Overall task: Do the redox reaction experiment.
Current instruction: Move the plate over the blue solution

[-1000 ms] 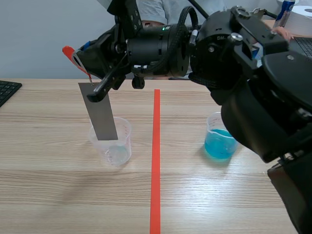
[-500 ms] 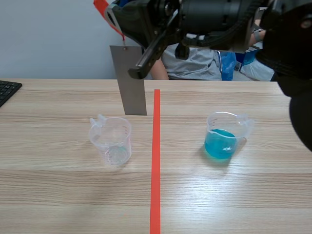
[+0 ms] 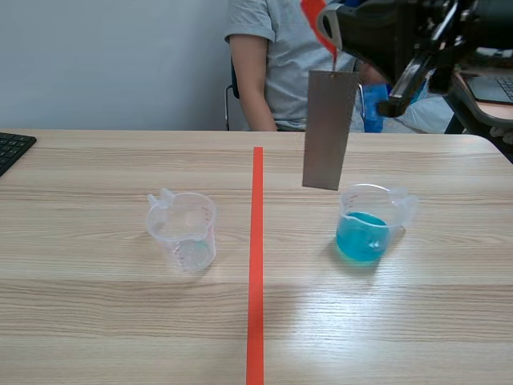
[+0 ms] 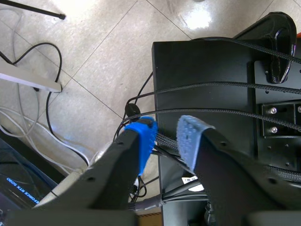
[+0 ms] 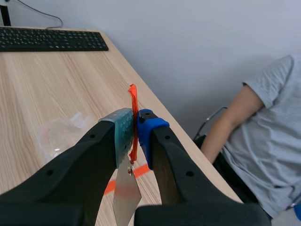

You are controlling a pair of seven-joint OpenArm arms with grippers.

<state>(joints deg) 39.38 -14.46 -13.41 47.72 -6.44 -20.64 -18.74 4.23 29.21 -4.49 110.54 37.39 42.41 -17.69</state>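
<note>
One grey metal strip (image 3: pixel 327 128) hangs below the right hand (image 5: pixel 134 129), which pinches its red tag (image 5: pixel 133 96).

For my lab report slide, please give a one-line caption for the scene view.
Right gripper holds a grey metal strip, hanging in the air near the beaker of blue liquid.

Jaws pinch an orange tag (image 5: pixel 132 97); a grey metal strip (image 5: pixel 125 200) hangs beneath, seemingly attached.
</note>
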